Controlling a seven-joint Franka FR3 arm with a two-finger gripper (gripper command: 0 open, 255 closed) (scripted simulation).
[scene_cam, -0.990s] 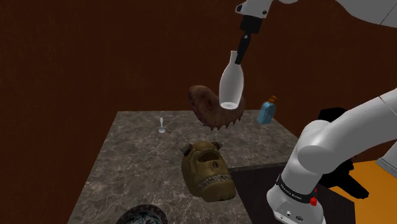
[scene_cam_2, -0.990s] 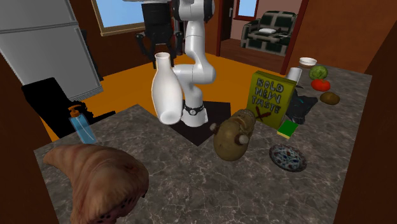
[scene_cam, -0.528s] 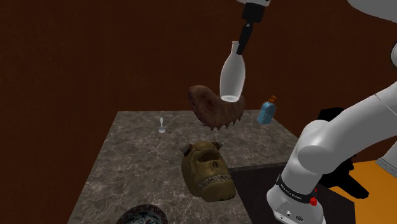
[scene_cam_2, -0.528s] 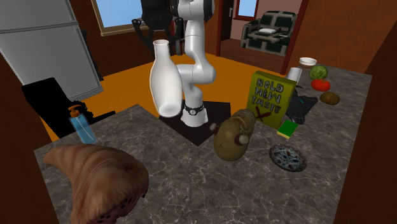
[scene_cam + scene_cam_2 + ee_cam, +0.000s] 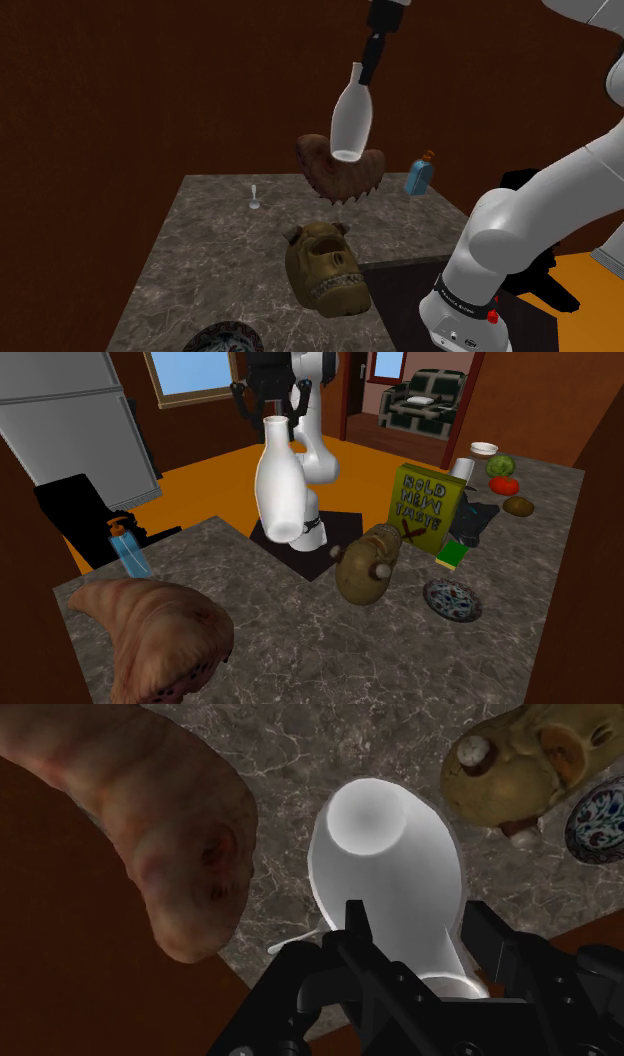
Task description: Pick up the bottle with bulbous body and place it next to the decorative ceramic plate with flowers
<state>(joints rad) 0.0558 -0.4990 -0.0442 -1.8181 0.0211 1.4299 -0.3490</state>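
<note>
The arm [image 5: 515, 215] is white, fat and round, smooth like a tube. Near its foot there is a black ring [image 5: 462, 303] with tiny white letters and a red dot [image 5: 492, 317]. The gripper [image 5: 415, 916] is all black, with small round screws on it.

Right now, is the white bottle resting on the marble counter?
No, the white bottle hangs clasped in the gripper, clear above the counter.
</note>
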